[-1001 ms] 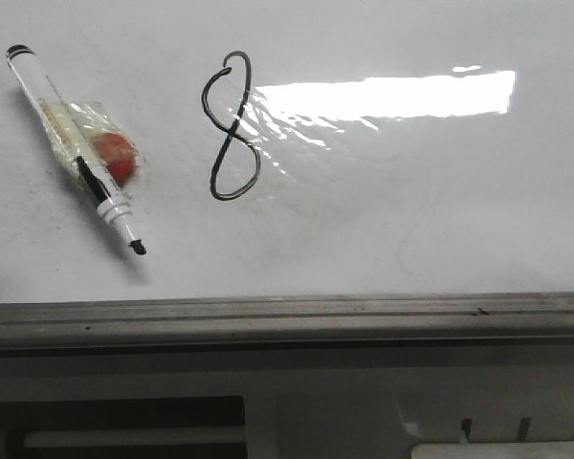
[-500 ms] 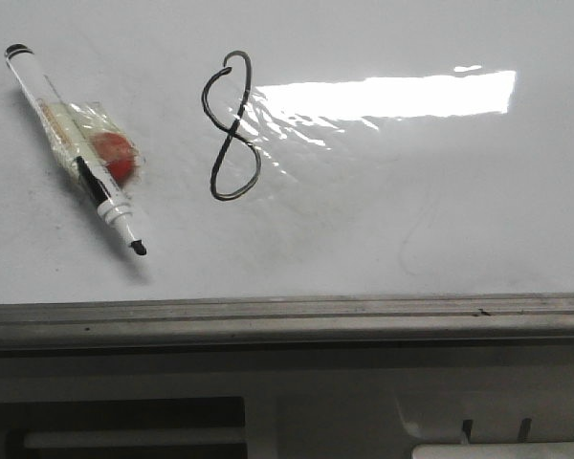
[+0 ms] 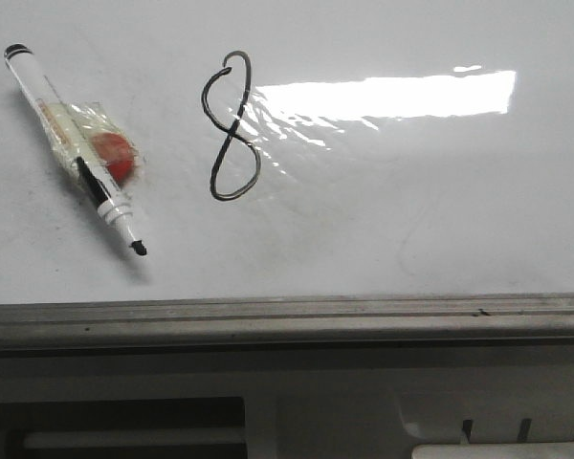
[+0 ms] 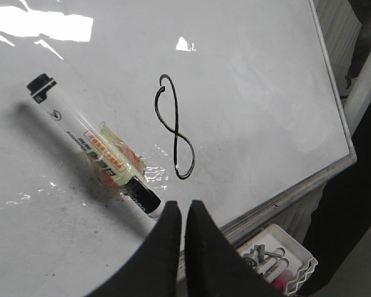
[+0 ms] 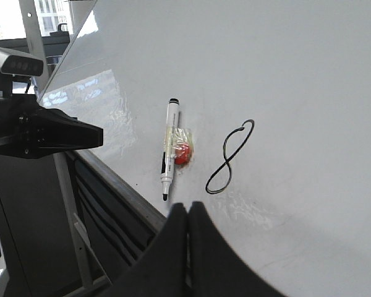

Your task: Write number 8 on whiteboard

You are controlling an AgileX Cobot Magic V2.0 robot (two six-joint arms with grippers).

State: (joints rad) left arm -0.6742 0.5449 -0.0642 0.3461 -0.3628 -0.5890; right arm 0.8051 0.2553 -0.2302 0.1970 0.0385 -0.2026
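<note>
A thin black number 8 is drawn on the whiteboard; it also shows in the left wrist view and the right wrist view. An uncapped white marker with a red ball taped to it lies on the board to the left of the 8, also in the left wrist view and the right wrist view. My left gripper is shut and empty, held back off the board's near edge, clear of the marker. My right gripper is shut and empty, back from the board.
A grey frame rail runs along the board's near edge. A white tray with small parts sits below the rail. The left arm's black body shows beside the board in the right wrist view.
</note>
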